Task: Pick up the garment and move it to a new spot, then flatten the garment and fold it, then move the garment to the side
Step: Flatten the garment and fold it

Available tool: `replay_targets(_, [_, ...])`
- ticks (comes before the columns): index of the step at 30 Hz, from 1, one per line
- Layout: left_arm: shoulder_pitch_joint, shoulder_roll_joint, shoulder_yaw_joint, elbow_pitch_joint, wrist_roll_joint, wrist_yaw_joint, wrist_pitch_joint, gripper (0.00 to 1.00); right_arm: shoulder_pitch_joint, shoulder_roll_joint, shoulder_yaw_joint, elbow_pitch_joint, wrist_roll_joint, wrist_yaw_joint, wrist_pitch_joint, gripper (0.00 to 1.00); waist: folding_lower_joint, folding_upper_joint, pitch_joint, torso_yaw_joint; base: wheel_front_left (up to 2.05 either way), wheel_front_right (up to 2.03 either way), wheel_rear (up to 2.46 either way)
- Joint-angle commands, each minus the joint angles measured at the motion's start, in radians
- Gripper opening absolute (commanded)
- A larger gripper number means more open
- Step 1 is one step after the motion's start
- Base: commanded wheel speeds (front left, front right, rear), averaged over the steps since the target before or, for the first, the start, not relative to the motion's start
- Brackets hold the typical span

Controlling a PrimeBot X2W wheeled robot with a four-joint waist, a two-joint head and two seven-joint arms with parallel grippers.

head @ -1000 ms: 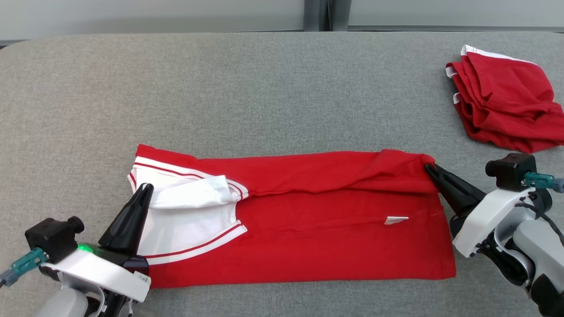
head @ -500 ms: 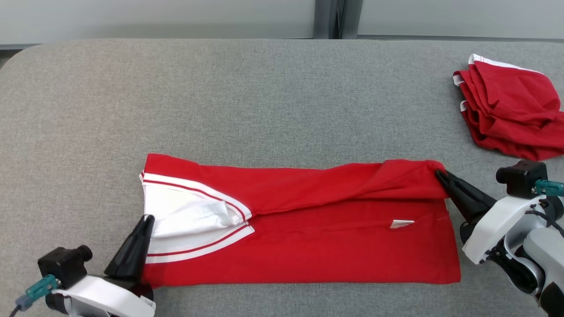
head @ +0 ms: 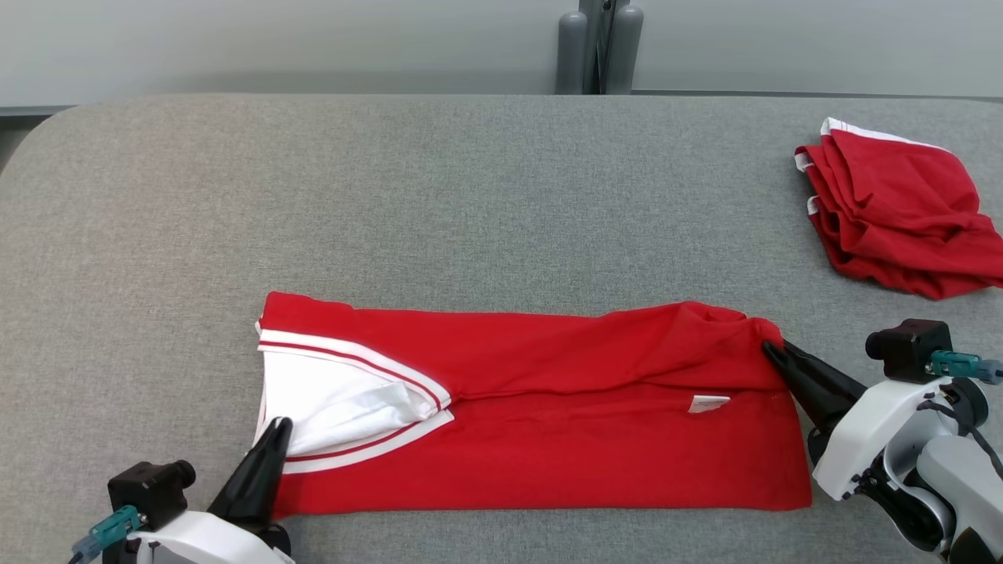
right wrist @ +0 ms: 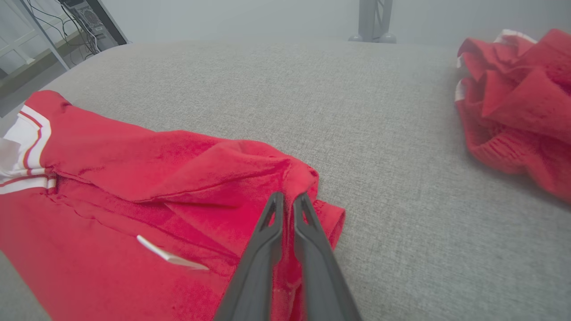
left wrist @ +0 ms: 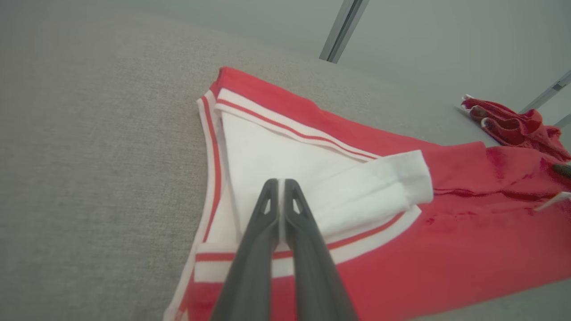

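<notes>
The garment (head: 548, 454) is a red shirt with a white, red-striped collar area (head: 329, 392). It lies on the grey table (head: 470, 196), with its far long edge folded over toward me. My left gripper (head: 278, 427) is shut on a pinch of the white part near the shirt's left end (left wrist: 279, 182). My right gripper (head: 772, 348) sits at the bunched right corner of the folded-over flap. Its jaws (right wrist: 289, 195) stand a sliver apart on the red cloth (right wrist: 111, 249).
A second red garment (head: 893, 211) lies crumpled at the table's far right. A grey post (head: 599, 47) stands behind the table's back edge. A small white label (head: 707, 403) sticks out of the shirt near its right end.
The camera has tilted, so the whole picture sits lower. My left gripper has drawn the white cloth back toward the shirt's near left edge. The right gripper stays at the flap's corner.
</notes>
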Motion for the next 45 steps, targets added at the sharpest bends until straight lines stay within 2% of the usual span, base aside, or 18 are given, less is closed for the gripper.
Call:
replay_targets(1, [-0.014,0.003,0.010,0.006,0.016,-0.001,-0.003,0.00,0.005,0.003,-0.005,0.005,0.003,0.000,-0.005,0.76,0.0000,0.0000,-0.003,0.000,0.00,0.00,0.00])
replay_targets(2, [-0.015,-0.002,0.026,0.009,0.027,-0.001,-0.003,0.31,0.011,0.004,-0.009,0.008,0.005,0.000,-0.005,1.00,0.0000,0.0000,-0.007,0.001,0.00,0.00,0.00])
replay_targets(4, [-0.008,-0.020,0.049,0.009,0.051,-0.001,-0.003,1.00,0.019,0.004,-0.026,0.006,0.005,0.000,-0.005,1.00,0.0000,0.0000,-0.014,0.003,0.00,0.00,0.00])
replay_targets(12, [0.037,-0.074,0.138,-0.036,0.132,-0.001,-0.003,1.00,0.086,0.007,-0.151,-0.052,-0.033,0.000,-0.005,1.00,0.0000,0.0000,-0.042,0.006,0.00,0.00,0.00])
replay_targets(21, [0.092,-0.150,0.277,-0.135,0.254,-0.001,-0.003,1.00,0.179,0.036,-0.299,-0.104,-0.129,0.000,-0.005,1.00,0.0000,0.0000,-0.071,0.000,0.00,0.00,0.00])
replay_targets(29, [0.118,-0.241,0.446,-0.228,0.398,-0.001,-0.003,1.00,0.262,0.089,-0.442,-0.106,-0.232,0.000,-0.005,1.00,0.0000,0.0000,-0.089,-0.004,0.00,0.00,0.00])
replay_targets(37, [0.139,-0.282,0.508,-0.255,0.529,-0.001,-0.003,1.00,0.348,0.164,-0.600,-0.086,-0.330,0.000,-0.005,1.00,0.0000,0.0000,-0.103,-0.008,0.00,0.00,0.00])
replay_targets(41, [0.146,-0.293,0.521,-0.261,0.570,-0.001,-0.003,1.00,0.359,0.190,-0.610,-0.060,-0.354,0.000,-0.004,1.00,0.0000,0.0000,-0.110,-0.010,0.00,0.00,0.00])
replay_targets(45, [0.142,-0.298,0.514,-0.260,0.573,-0.001,-0.003,1.00,0.306,0.184,-0.566,-0.045,-0.360,0.000,0.006,1.00,0.0000,0.0000,-0.112,-0.009,0.00,0.00,0.00])
